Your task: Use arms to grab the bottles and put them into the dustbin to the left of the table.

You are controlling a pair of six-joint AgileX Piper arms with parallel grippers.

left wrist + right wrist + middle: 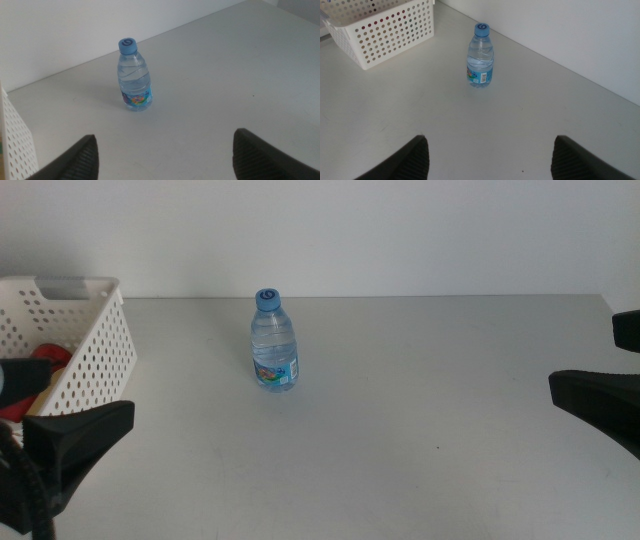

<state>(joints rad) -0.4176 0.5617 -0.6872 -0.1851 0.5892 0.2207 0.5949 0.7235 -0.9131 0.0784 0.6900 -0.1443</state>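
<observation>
- A plain light-grey table (400,430) fills the middle view, its far edge running along a white wall.
- A small clear water bottle (273,340) with a blue cap and blue label stands upright on the table, a little left of centre and near the far edge.
- A white perforated basket (95,345) sits at the far left corner, well apart from the bottle; something red shows inside it.
</observation>
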